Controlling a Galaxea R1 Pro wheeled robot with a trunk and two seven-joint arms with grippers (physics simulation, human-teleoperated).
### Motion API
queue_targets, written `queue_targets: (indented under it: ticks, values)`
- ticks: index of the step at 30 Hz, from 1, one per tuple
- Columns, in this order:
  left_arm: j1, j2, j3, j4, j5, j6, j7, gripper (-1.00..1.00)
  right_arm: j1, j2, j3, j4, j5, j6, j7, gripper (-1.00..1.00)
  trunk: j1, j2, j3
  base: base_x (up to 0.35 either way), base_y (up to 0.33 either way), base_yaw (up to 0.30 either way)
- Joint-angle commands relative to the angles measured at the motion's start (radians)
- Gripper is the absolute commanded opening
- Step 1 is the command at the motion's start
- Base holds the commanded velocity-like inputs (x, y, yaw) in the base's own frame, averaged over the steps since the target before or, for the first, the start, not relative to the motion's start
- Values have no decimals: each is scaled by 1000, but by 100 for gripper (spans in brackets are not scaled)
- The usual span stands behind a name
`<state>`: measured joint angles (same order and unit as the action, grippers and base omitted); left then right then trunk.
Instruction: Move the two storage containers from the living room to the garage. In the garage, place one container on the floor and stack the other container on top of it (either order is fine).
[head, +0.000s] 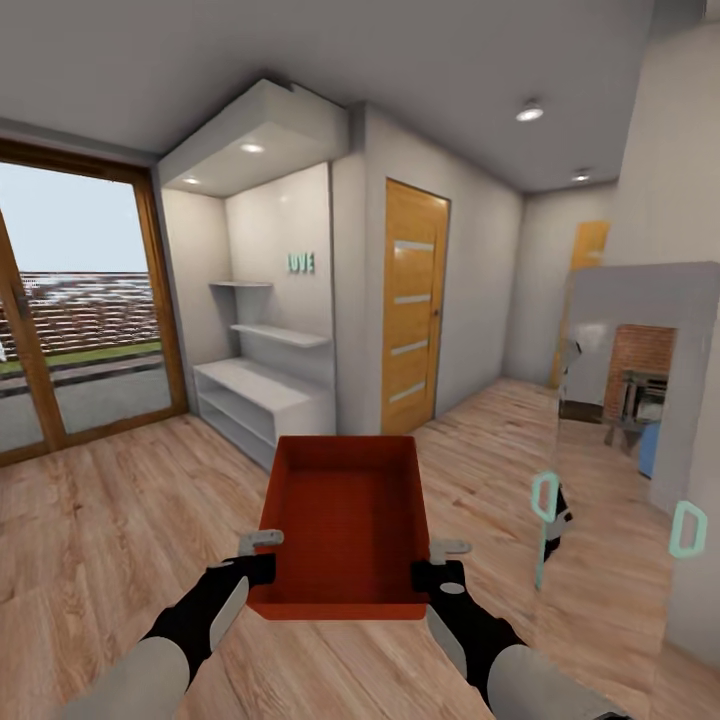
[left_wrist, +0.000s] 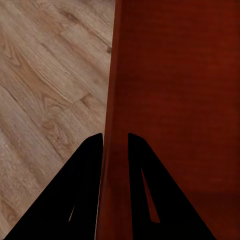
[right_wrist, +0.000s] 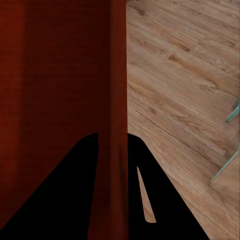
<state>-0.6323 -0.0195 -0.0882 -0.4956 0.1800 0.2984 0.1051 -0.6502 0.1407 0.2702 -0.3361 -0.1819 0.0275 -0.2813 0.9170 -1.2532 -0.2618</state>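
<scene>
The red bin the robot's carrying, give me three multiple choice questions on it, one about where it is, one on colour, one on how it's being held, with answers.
1. Where is the storage container?
A. on the white shelf
B. held above the wood floor, between both arms
C. on a sofa

2. What colour is the door straight beyond it?
A. orange-brown wood
B. blue
C. black

3. How do the grippers hold it?
A. both open, clear of it
B. one only
C. each clamped on a side wall

Answers:
1. B: the head view shows it between the left gripper and right gripper, over the wood floor.
2. A: the wooden door has pale strips.
3. C: each wrist view shows a wall between the fingers.
</scene>
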Motion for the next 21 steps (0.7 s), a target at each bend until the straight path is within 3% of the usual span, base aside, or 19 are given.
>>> queue_targets:
  ticks: [1, 9, 21]
  values:
    - [0, 4, -1, 0, -5, 7, 53, -100, -2, -1, -32, -4, 13, -18, -104, -100, 1, -1, -1, 322, 134, 0]
    - [0, 5, -1, -1, -5, 7, 53, -100, -2, -2, -31, -4, 13, -18, -106, -100, 1, -1, -1, 322, 157, -25]
    - [0, 3, -1, -1, -5, 7, 53, -100, -2, 3, -30, 1, 13, -18, -107, -100, 1, -1, -1, 322, 167, -265]
